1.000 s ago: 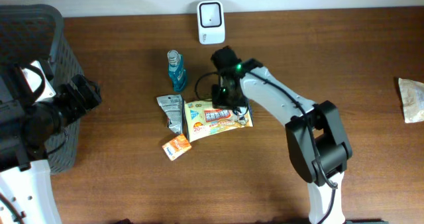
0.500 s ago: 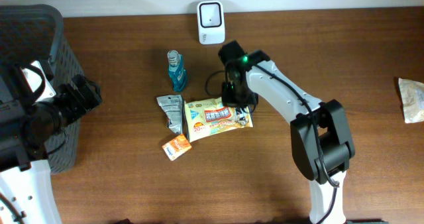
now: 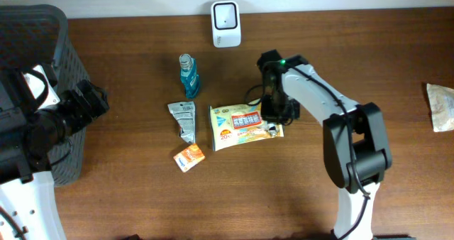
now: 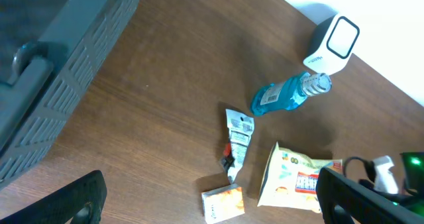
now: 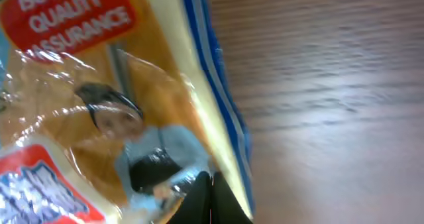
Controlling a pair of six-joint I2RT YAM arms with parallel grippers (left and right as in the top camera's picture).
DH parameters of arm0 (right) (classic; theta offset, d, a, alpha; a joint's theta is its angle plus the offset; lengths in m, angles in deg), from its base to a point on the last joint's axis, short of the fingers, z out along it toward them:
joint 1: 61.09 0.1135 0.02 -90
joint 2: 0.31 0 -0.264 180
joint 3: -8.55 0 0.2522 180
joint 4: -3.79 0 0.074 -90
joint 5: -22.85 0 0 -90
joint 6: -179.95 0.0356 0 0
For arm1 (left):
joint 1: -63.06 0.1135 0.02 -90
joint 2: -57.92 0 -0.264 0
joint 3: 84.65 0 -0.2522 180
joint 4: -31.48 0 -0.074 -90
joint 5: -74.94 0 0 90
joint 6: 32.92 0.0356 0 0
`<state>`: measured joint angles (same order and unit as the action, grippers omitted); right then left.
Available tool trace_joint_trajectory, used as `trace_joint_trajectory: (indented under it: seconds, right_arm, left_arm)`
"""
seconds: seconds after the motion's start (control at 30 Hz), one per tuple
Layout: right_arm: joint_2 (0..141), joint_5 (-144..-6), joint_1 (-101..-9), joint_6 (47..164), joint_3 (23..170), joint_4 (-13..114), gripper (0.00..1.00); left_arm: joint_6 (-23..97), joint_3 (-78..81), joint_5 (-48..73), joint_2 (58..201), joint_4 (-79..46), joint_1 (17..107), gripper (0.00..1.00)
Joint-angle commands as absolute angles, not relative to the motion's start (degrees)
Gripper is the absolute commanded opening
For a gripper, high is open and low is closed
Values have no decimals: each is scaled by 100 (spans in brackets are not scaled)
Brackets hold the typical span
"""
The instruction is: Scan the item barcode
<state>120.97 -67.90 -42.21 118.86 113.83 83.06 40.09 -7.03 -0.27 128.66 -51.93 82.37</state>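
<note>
A yellow snack packet (image 3: 245, 126) with red and blue print lies mid-table, below the white barcode scanner (image 3: 226, 23) at the back edge. My right gripper (image 3: 274, 113) is shut on the packet's right edge; in the right wrist view the black fingertips (image 5: 211, 201) pinch together against the packet (image 5: 99, 105). My left gripper (image 4: 215, 201) hangs open high over the left side, next to the basket, with nothing between its fingers. In that view the packet (image 4: 291, 177) and scanner (image 4: 334, 44) show ahead.
A blue bottle (image 3: 189, 75) stands left of the packet, with a silver sachet (image 3: 184, 119) and a small orange box (image 3: 189, 157) below it. A dark slatted basket (image 3: 42, 41) fills the far left. A wrapped item (image 3: 441, 105) sits at the right edge.
My right gripper has moved to the right and slightly down, and the snack packet has gone with it, away from the sachet. The left arm has stayed still.
</note>
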Motion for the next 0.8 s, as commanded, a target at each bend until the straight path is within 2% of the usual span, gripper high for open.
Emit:
trace_joint_trajectory:
  seconds: [0.0,0.03,0.07,0.1,0.13,0.2,0.23,0.47,0.57,0.6,0.63,0.67,0.73,0.77]
  right_arm:
    - [11367,-6646,-4366,11717,11538,8630,4]
    - [11262,-6646,-4385,11648,11562,8698,4]
    - [11159,-6646,-4401,11549,11582,8761,11]
    - [11006,-6644,-4427,11370,11593,8827,36]
    - [10912,-6646,-4455,11243,11593,8875,69]
    - [10827,-6644,-4492,11097,11593,8958,93]
    - [10809,-6646,-4512,11040,11593,8988,98]
    - [10809,-6659,-4661,10970,11591,8945,99]
    - [10809,-6810,-4659,10968,11591,8794,99]
    - [10816,-6926,-4650,10970,11591,8711,99]
    - [10818,-7037,-4648,10970,11589,8623,99]
    - [10818,-7160,-4650,10970,11589,8540,100]
    - [10818,-7212,-4650,10970,11589,8457,87]
    - [10818,-7208,-4650,10970,11587,8418,86]
  left_arm:
    - [3954,-695,18,12864,-5197,8267,99]
    - [3954,-695,21,12864,-5197,8267,99]
    - [3952,-695,18,12864,-5197,8267,99]
    - [3952,-695,21,12864,-5195,8267,99]
    - [3952,-695,21,12864,-5195,8267,99]
    - [3954,-695,18,12864,-5195,8267,99]
    - [3954,-695,21,12864,-5195,8267,99]
    - [4243,-666,1417,12868,-5394,8156,100]
    - [4691,-533,1452,12868,-5468,7806,98]
    - [4689,-456,1376,12868,-5479,7688,95]
    - [4689,-277,1363,12868,-5444,7491,85]
    - [4684,25,1363,12870,-5271,7242,68]
    - [4636,355,1363,12870,-5027,7019,57]
    - [4566,538,1365,12875,-4878,6914,50]
